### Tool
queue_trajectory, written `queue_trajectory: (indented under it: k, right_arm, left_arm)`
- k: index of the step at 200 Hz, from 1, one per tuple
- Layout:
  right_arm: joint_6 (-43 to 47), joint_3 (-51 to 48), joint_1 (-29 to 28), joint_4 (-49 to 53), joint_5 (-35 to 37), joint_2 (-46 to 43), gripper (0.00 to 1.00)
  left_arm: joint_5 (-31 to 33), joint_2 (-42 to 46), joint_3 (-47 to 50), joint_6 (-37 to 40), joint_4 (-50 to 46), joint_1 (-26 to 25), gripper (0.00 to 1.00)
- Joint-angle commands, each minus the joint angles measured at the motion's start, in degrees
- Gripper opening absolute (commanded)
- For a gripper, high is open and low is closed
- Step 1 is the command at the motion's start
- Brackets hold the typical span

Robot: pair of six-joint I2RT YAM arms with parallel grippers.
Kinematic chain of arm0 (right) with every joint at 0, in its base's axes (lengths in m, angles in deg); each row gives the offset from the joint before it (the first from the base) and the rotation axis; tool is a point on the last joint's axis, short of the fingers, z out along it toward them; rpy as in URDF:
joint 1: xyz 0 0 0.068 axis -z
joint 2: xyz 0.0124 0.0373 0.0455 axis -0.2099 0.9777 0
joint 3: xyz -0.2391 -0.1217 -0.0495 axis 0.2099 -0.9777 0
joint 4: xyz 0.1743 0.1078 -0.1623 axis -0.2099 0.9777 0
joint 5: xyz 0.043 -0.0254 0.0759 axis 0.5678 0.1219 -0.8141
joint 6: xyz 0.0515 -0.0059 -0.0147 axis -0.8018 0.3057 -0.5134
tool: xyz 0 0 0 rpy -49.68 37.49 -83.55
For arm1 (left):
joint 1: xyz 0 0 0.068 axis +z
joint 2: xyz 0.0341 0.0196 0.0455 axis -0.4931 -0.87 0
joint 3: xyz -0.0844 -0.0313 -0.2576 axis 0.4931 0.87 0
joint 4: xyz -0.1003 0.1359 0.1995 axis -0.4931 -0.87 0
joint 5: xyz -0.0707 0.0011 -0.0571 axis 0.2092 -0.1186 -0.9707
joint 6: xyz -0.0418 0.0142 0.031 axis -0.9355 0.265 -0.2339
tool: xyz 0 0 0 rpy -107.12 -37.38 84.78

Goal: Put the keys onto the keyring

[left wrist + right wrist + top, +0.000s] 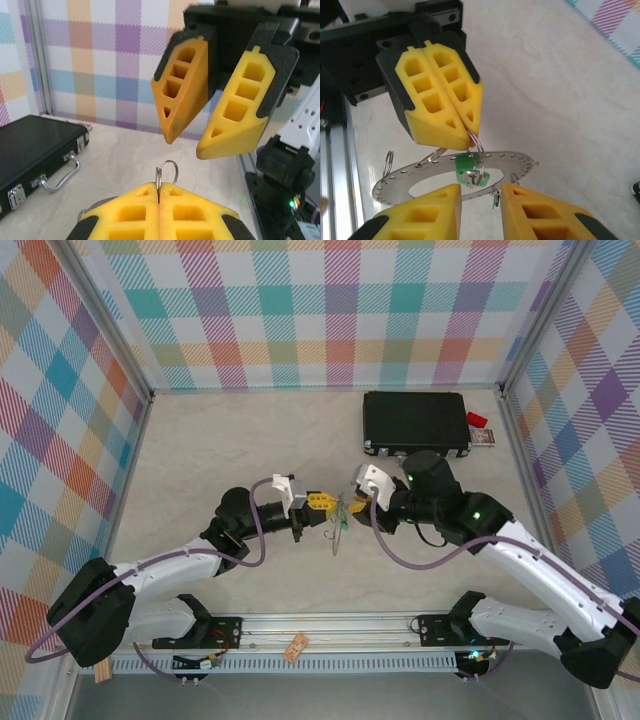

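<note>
A: What's the left hand (pixel 466 139) doing?
B: Pressed together, pinching a small wire loop (pixel 158 177).
A: And the right hand (pixel 479 197)?
B: Spread apart, its tips near the keyring (pixel 420 175).
A: Where's that?
B: Just under the left fingertips, over the table (pixel 545 90), with a green key (pixel 465 165) at its centre.

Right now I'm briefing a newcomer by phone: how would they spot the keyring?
At the middle of the table the left gripper and right gripper face each other. Between them is the keyring: flat grey metal, unlike the thin wire loops on it, with a wide band dotted with holes.
</note>
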Motion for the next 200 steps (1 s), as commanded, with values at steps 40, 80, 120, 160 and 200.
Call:
queue_trajectory:
  k: [40, 80, 120, 160, 200]
  right_arm:
    - [-21.66, -5.09, 0.45, -16.18, -1.24, -5.39, 0.31]
    - [-25.76, -3.68, 0.72, -18.38, -2.63, -4.15, 0.31]
    - [-27.76, -1.29, 0.97, -18.41, -3.96, -1.72, 0.25]
    - [-29.14, 0.65, 1.33, -19.03, -5.42, -1.16, 0.25]
    - [-29.26, 2.89, 1.83, -17.86, -6.16, -1.33, 0.26]
  left_arm:
    - [4.95, -0.78, 0.83, -8.56, 18.54, -0.22, 0.0]
    - [6.78, -1.85, 0.76, -9.87, 21.84, -0.22, 0.0]
    - [7.36, -1.69, 1.2, -10.9, 23.99, -0.19, 0.0]
    - [8.02, -0.9, 1.55, -10.86, 24.91, -0.21, 0.0]
    - [8.0, 0.04, 1.07, -10.96, 25.13, -0.16, 0.0]
